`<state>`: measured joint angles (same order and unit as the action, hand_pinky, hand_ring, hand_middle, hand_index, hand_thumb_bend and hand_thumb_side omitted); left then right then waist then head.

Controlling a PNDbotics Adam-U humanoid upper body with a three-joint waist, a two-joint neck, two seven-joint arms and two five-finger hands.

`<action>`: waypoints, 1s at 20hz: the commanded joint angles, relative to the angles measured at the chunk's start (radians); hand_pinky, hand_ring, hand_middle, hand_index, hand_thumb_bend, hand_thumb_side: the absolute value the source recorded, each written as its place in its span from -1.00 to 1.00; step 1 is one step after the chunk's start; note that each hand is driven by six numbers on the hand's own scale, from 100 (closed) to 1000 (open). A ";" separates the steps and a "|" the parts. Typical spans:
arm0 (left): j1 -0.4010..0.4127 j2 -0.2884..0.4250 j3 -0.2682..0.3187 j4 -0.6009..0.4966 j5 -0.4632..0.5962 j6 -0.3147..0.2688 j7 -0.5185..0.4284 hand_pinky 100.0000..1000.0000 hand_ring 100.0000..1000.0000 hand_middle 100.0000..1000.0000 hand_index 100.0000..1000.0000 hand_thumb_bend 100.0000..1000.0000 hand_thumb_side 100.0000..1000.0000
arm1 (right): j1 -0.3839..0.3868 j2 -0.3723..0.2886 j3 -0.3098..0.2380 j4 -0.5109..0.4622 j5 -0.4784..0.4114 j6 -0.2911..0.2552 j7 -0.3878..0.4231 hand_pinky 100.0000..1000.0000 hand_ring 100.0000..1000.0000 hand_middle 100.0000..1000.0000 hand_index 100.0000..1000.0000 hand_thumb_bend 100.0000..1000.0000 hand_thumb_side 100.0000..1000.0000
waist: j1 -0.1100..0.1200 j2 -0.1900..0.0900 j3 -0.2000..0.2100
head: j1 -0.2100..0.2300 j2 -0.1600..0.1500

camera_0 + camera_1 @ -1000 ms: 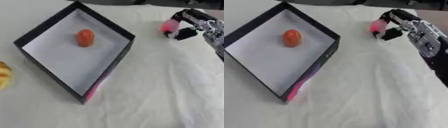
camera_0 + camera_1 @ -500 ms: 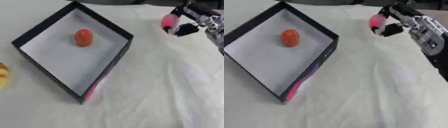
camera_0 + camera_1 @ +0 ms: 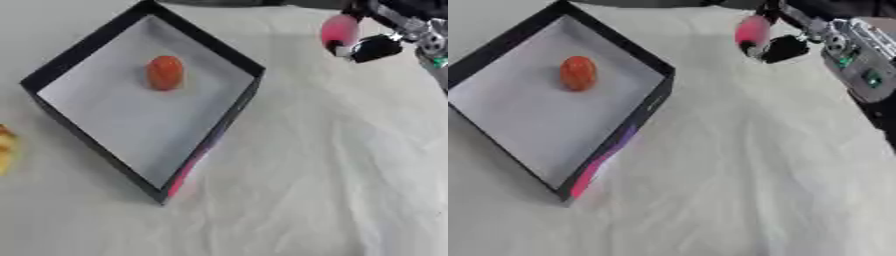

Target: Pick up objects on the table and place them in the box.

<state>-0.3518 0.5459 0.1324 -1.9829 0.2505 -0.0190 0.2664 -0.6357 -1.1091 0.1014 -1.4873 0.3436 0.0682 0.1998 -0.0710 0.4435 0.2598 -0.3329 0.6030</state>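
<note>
A black-walled box [image 3: 234,115] with a white floor lies at the left, one corner pointing away from me. An orange-red rounded object [image 3: 164,72] rests inside it near the far side. My right hand [image 3: 798,35] is raised at the upper right, above the cloth, its fingers curled round a pink round object [image 3: 752,30]. The hand is to the right of the box and apart from it. A yellow object [image 3: 5,149] lies on the table at the far left, outside the box, partly cut off by the view's edge. My left hand shows in neither view.
A wrinkled white cloth [image 3: 332,190] covers the table. The box's near right wall has a pink patch [image 3: 182,177] on its outside.
My right hand has lifted the pink object higher. The whole picture has also shifted slightly, so the camera moved.
</note>
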 commanded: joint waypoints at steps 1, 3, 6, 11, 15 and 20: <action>0.003 0.036 0.011 -0.017 0.006 -0.001 0.009 0.80 0.84 0.86 0.60 -0.90 0.50 | -0.054 -0.057 -0.027 -0.077 -0.032 0.011 -0.013 0.66 0.39 0.02 0.39 -0.53 -0.55 | 0.007 -0.062 -0.006 | 0.004 0.013; 0.013 0.039 0.014 -0.017 0.008 -0.001 0.014 0.80 0.84 0.86 0.60 -0.90 0.49 | -0.110 -0.045 -0.024 -0.101 -0.033 0.023 -0.019 0.66 0.38 0.00 0.37 -0.50 -0.57 | 0.012 -0.077 -0.013 | 0.006 0.023; 0.027 0.045 0.019 -0.017 0.013 -0.003 0.023 0.80 0.84 0.86 0.60 -0.90 0.48 | -0.204 0.000 0.011 -0.113 0.010 0.032 -0.001 0.66 0.38 0.00 0.36 -0.46 -0.56 | 0.018 -0.102 -0.020 | 0.010 0.041; 0.049 0.059 0.036 -0.017 0.023 -0.010 0.052 0.80 0.84 0.88 0.60 -0.88 0.45 | -0.354 0.135 0.067 -0.105 0.062 0.016 0.056 0.64 0.36 -0.04 0.33 -0.50 -0.70 | 0.027 -0.144 -0.021 | 0.009 0.070; 0.058 0.069 0.055 -0.017 0.039 -0.024 0.086 0.79 0.84 0.87 0.60 -0.86 0.42 | -0.424 0.218 0.111 -0.081 0.086 0.000 0.097 0.64 0.35 -0.04 0.32 -0.47 -0.62 | 0.027 -0.167 -0.018 | 0.002 0.089; 0.065 0.087 0.084 -0.017 0.049 -0.047 0.126 0.79 0.83 0.86 0.60 -0.87 0.39 | -0.451 0.321 0.158 -0.039 0.163 -0.014 0.150 0.63 0.34 -0.04 0.31 -0.53 -0.54 | 0.028 -0.184 -0.010 | -0.004 0.107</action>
<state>-0.2828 0.5916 0.1971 -1.9832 0.2948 -0.0611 0.3814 -1.0634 -0.7911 0.2600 -1.5312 0.4874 0.0585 0.3374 -0.0591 0.3026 0.2484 -0.3328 0.7026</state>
